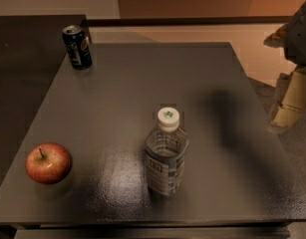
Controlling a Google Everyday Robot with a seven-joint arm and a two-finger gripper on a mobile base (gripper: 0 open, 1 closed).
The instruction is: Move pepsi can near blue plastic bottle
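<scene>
The pepsi can (77, 47) is dark navy with a silver top and stands upright at the far left corner of the dark grey table (142, 78). The blue plastic bottle (165, 153) is clear and ribbed with a white cap and stands upright near the table's front middle. My gripper (283, 114) hangs at the right edge of the view, beyond the table's right side, far from both the can and the bottle. It holds nothing that I can see.
A red apple (48, 163) sits at the front left of the table. A second dark surface (23, 59) adjoins the table on the left. The floor lies to the right of the table.
</scene>
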